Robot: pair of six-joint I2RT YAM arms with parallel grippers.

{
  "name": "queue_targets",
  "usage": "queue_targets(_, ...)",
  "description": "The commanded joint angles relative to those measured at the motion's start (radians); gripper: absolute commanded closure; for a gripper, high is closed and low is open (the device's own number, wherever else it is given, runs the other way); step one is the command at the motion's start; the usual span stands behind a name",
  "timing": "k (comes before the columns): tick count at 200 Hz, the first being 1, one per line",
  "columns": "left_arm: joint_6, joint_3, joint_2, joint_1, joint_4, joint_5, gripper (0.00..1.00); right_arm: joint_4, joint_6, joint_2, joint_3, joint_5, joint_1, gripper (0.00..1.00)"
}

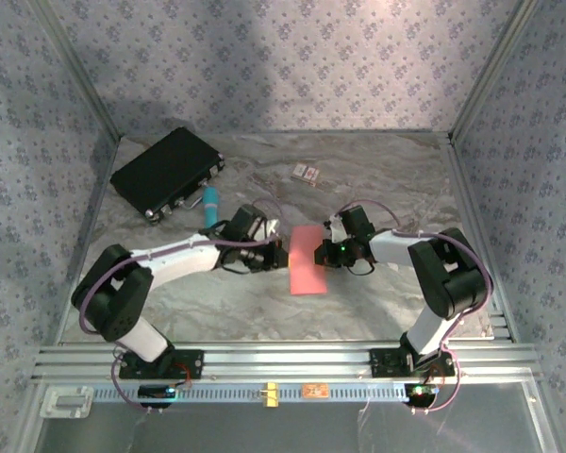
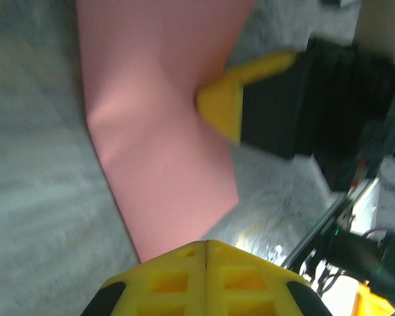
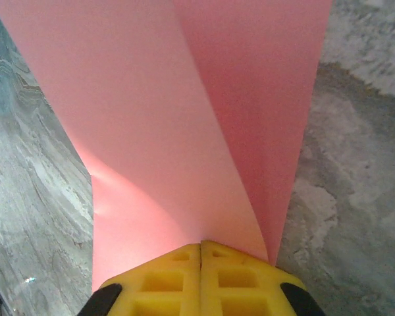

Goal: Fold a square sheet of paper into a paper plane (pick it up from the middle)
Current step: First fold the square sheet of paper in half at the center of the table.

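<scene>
From above, mid-surface, the thin salmon-pink square sheet of paper (image 1: pixel 307 262) appears doubled into a strip between the left gripper (image 1: pixel 276 247) and right gripper (image 1: pixel 326 247), both closed near its long edges. The grey marbled surface (image 1: pixel 377 311) nearward is free, while the teal marker (image 1: pixel 210 203) and black case (image 1: pixel 168 173) sit behind the left arm. Left wrist: closed fingertips near the sheet's edge, contact and grip uncertain. Right wrist: jaws pinch the fold, one flap raised. I'd crease slowly, edges matched, sweeping toward the open near side.
</scene>
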Motion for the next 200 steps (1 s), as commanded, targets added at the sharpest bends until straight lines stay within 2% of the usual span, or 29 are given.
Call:
queue_targets(1, 0.033, 0.081, 0.083, 0.045, 0.010, 0.059, 1.00, -0.107, -0.027, 0.048, -0.004, 0.039, -0.001, 1.00)
queue_targets(46, 0.048, 0.173, 0.212, 0.058, 0.032, 0.108, 1.00, -0.113, -0.022, 0.039, -0.008, 0.045, -0.009, 1.00)
queue_targets(131, 0.053, 0.170, 0.350, 0.074, 0.127, 0.121, 1.00, -0.111, -0.016, 0.039, -0.014, 0.050, -0.011, 1.00)
queue_targets(174, 0.057, 0.113, 0.369, 0.089, 0.109, 0.071, 1.00, -0.106, -0.012, 0.042, -0.015, 0.053, -0.010, 1.00)
queue_targets(200, 0.056, 0.117, 0.354, 0.090, 0.097, 0.085, 1.00, -0.110, -0.012, 0.040, -0.014, 0.055, -0.010, 1.00)
